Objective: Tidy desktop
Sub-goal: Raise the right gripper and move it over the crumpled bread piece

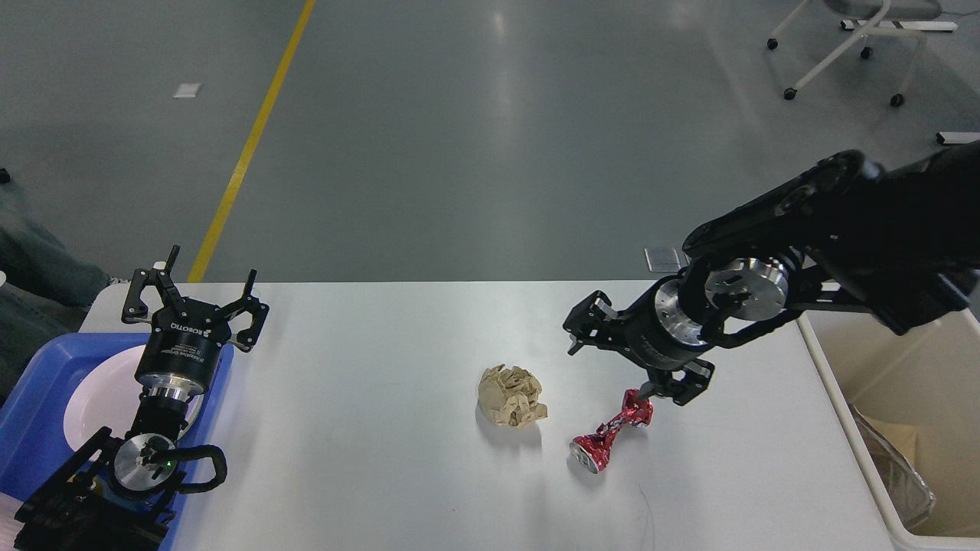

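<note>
Two scraps are lying on the desktop (383,459): your wide-open right gripper (616,360) is hovering just beyond the crushed red can (610,432), whose long axis is slanting toward it, paper wad (511,396) alongside.

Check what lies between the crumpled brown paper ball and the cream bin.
In the head view, the crushed red can lies between crumpled brown paper ball and cream bin.

place: robotics lab or industrial test hall | floor: smooth grey poured floor (475,153) with a yellow lane line (249,145) painted across it — beyond the white counter (367,428) | furniture: wheeled chair base (842,46) on the floor — far right of the line
</note>
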Motion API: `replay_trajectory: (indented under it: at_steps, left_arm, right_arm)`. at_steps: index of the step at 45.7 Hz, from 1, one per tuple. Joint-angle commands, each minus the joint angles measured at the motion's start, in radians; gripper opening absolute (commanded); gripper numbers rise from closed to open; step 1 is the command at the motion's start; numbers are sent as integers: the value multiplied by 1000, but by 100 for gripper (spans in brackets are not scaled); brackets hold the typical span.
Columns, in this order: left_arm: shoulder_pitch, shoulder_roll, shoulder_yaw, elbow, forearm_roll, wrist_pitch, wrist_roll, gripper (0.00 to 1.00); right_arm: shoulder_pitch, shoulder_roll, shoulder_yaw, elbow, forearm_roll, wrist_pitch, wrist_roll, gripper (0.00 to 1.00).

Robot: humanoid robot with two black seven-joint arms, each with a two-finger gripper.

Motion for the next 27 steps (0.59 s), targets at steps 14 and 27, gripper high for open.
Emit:
replay_trajectory:
  at_steps: [14, 27]
  left_arm:
    - [0, 0, -1, 0, 0, -1, 0, 96]
    - [0, 0, -1, 0, 0, -1, 0, 96]
  right_arm:
    - [-478, 183, 209, -488, 59, -9, 1, 100]
    - [-701, 208, 357, -695, 56, -61, 3, 100]
